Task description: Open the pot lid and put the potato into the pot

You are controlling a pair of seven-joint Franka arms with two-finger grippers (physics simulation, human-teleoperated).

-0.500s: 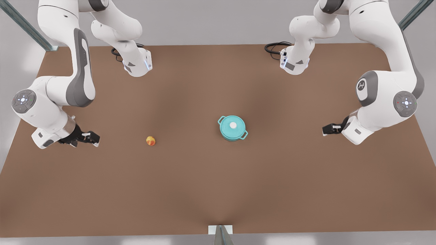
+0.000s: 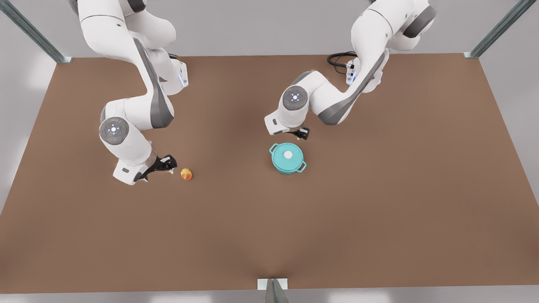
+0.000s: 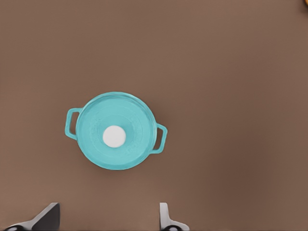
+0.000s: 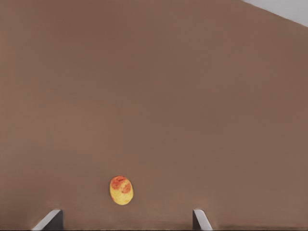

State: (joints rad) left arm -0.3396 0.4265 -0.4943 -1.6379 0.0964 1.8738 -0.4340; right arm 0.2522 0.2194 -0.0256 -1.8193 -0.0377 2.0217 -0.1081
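A small round teal pot (image 2: 288, 160) with two loop handles sits mid-desk (image 2: 379, 210), closed by its flat teal pot lid (image 2: 287, 155) with a white centre knob, so its inside is hidden; the tiny yellow-orange potato (image 2: 186, 174), patched red, lies well apart toward the front view's left. Since half a second ago both arms have swung inward: the left gripper (image 2: 301, 134) now hangs just behind the pot with fingers (image 3: 166, 219) spread and empty. The right gripper (image 2: 166, 164) hangs just beside the potato, fingers (image 4: 198, 219) likewise spread.
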